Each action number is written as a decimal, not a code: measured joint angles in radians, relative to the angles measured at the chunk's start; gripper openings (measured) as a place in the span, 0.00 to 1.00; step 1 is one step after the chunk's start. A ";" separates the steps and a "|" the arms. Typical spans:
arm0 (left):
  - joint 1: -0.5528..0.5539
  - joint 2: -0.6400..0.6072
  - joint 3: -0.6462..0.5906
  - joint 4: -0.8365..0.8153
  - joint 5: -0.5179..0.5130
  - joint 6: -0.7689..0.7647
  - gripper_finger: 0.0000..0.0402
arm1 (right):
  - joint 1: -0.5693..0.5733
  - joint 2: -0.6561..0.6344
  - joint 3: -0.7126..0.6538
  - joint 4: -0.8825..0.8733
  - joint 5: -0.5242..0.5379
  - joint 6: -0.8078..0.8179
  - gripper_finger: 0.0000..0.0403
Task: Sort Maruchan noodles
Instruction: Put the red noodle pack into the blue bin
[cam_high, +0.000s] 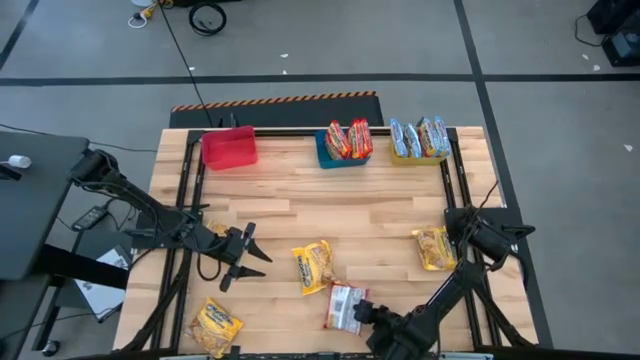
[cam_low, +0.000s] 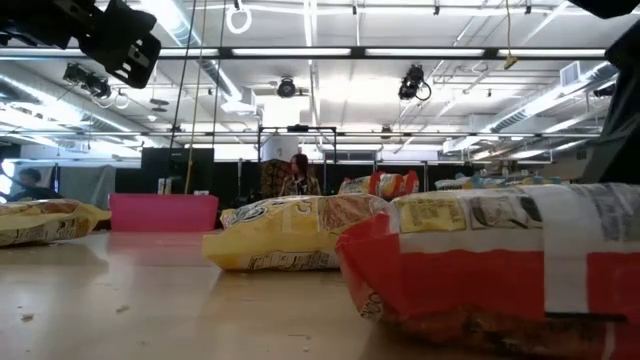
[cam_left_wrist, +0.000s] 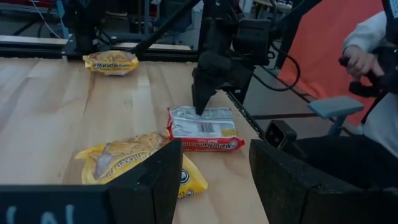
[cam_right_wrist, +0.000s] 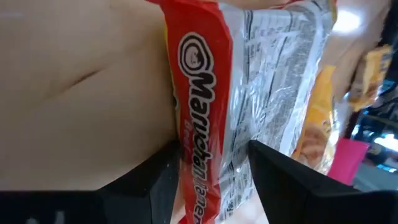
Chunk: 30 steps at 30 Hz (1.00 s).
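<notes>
A red Maruchan packet (cam_high: 345, 307) lies flat near the table's near edge. My right gripper (cam_high: 364, 313) has come down at its right end, open, one finger on each side of the packet (cam_right_wrist: 211, 124). Yellow packets lie at the middle (cam_high: 314, 266), right (cam_high: 433, 247) and near left (cam_high: 215, 325). My left gripper (cam_high: 246, 258) hovers open left of the middle yellow packet (cam_left_wrist: 134, 158), holding nothing. Red packets stand in the blue bin (cam_high: 324, 155), pale blue-silver ones in the yellow bin (cam_high: 400, 156). The red bin (cam_high: 229, 148) holds nothing I can see. My right gripper straddles one end of the red packet (cam_right_wrist: 202, 155), slanting down from the table's right and near side, with the packet's end running between its two fingers (cam_left_wrist: 200, 99). The packet lies flat on the table. Whether the fingers touch it, I cannot tell.
The three bins stand in a row along the far edge. Black rails run down the table's left (cam_high: 190, 200) and right (cam_high: 462, 180) sides. Bare wood lies between bins and packets. A person's hand (cam_left_wrist: 359, 59) shows beyond the table.
</notes>
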 joint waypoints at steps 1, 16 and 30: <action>0.000 0.000 0.000 0.000 0.000 -0.008 0.47 | -0.003 -0.002 -0.014 0.035 -0.001 -0.014 0.48; 0.000 -0.002 0.000 -0.002 -0.052 -0.022 0.47 | -0.135 -0.048 -0.034 0.250 -0.131 0.369 0.03; -0.002 -0.007 0.001 -0.126 -0.170 -0.076 0.47 | -0.487 -0.535 -0.031 0.034 -0.437 1.033 0.02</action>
